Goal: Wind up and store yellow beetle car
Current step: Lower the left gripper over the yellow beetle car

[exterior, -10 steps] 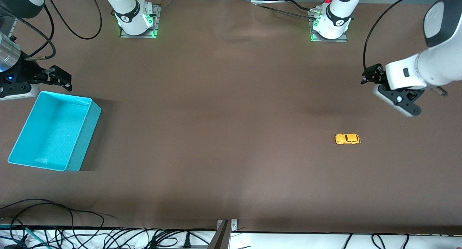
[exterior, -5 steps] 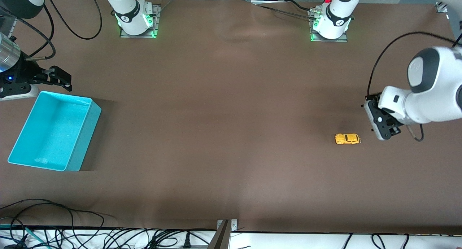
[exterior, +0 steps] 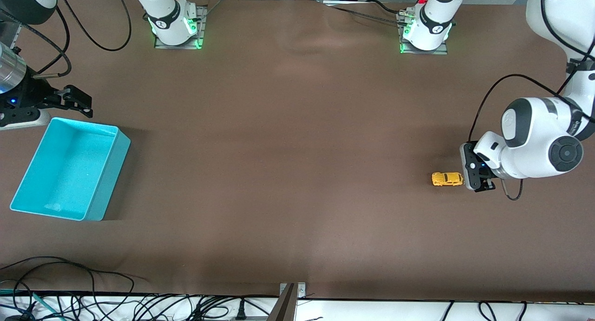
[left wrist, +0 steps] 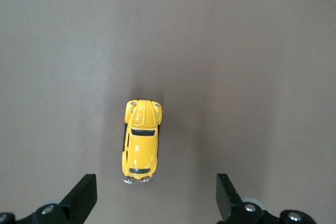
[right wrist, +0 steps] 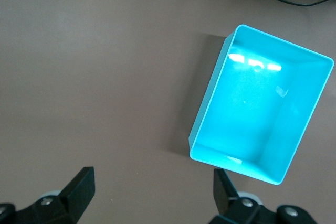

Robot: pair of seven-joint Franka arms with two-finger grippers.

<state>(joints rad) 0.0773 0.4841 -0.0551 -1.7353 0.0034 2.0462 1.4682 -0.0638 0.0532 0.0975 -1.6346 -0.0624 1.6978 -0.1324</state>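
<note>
One yellow beetle car [exterior: 447, 178], one turquoise bin [exterior: 109, 172], two end effectors.

Both arms wear glossy white rounded shells with dark grey joint caps. The left arm's white-and-grey wrist [exterior: 539, 139] carries a black looping cable and a black gripper body [exterior: 475, 172]. The right arm's wrist [exterior: 9, 72] shows a brushed silver cylinder, a small blue light and black cables. Each white base [exterior: 174, 21] sits on a grey plate, glows green and bears a red button.
</note>
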